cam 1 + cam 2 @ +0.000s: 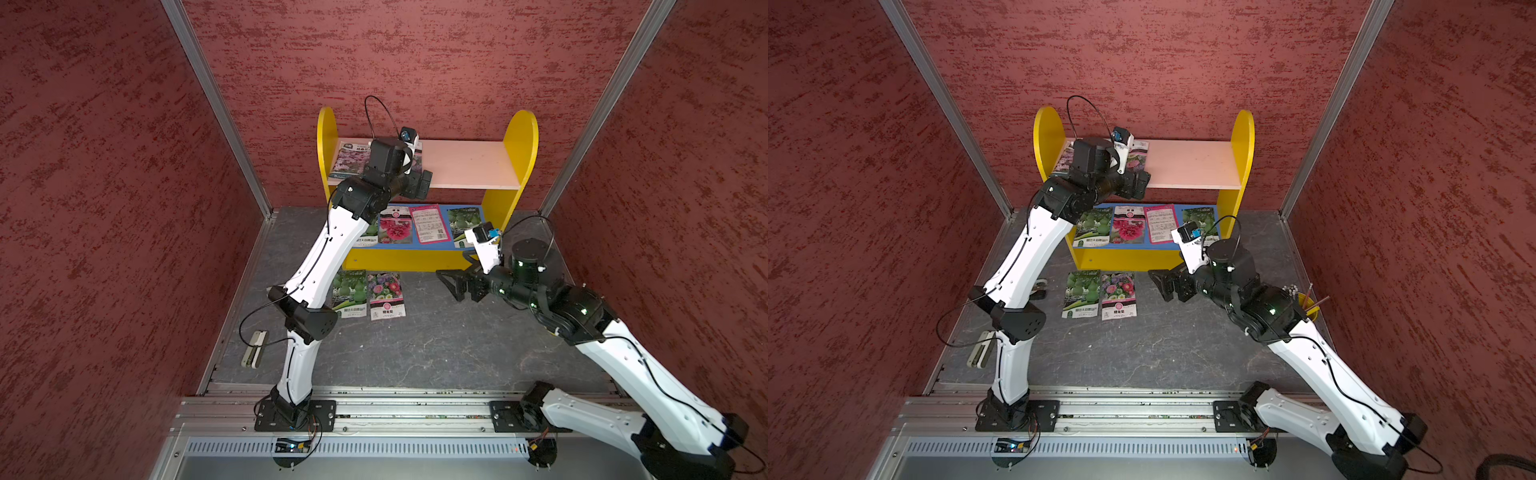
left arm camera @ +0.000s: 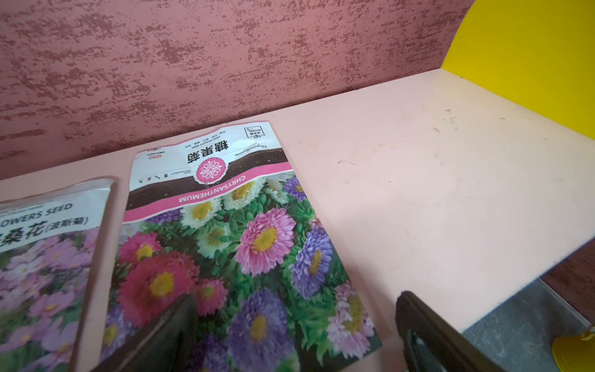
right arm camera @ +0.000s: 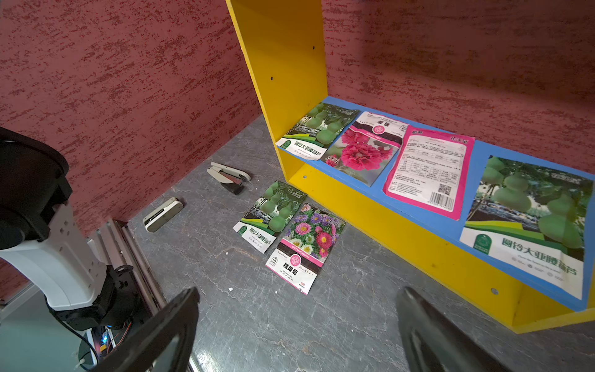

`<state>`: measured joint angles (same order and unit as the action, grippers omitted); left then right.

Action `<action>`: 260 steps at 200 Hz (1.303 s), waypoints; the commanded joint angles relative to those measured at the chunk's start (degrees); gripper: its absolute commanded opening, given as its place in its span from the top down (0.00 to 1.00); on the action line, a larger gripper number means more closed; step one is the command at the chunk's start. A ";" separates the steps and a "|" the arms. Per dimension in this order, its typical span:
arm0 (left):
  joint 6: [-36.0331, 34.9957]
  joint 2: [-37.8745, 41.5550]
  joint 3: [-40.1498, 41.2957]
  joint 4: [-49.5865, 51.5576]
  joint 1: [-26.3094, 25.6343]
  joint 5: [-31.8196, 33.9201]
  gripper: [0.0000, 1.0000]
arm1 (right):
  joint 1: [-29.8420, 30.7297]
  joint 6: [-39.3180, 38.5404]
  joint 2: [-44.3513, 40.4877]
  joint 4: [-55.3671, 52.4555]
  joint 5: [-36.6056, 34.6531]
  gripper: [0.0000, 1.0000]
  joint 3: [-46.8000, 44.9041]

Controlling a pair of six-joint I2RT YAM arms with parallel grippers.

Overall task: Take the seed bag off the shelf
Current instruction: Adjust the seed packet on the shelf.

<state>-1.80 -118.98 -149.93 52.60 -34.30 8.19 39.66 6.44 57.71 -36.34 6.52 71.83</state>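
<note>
Hovering over the seed bag (image 2: 244, 251) on the shelf (image 2: 418, 161), left fingers (image 2: 425, 328) stand apart, probably to pinch it; right fingers (image 3: 167, 331), also apart, are idle.

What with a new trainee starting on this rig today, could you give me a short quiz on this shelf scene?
1. Pick one: how many seed bags lie on the blue lower board? A two, B four, C six.
2. True or false: the left gripper is shut on the chrysanthemum bag on the pink upper board.
3. Fill in: the right gripper hangs over the floor, in front of the shelf, with its jaws ____.
Key: 1 B. 2 false: its jaws stand open, one of them above that bag. 3 open.
</note>
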 commanded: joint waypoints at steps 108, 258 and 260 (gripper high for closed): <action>5.89 1.58 -0.62 10.72 -2.51 -13.32 0.00 | 0.24 1.18 -1.28 2.17 -0.57 0.01 -0.99; 7.78 5.09 4.17 -10.02 -0.68 -10.39 0.00 | 0.24 2.51 -1.77 3.51 -0.97 0.02 -1.08; 7.78 5.14 4.11 -10.05 -0.68 -10.34 0.00 | 0.24 2.48 -1.78 3.61 -0.92 0.02 -1.08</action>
<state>5.63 -116.55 -146.23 47.97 -35.05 -2.66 39.66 8.58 56.40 -34.92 6.31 71.40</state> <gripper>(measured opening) 0.996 0.985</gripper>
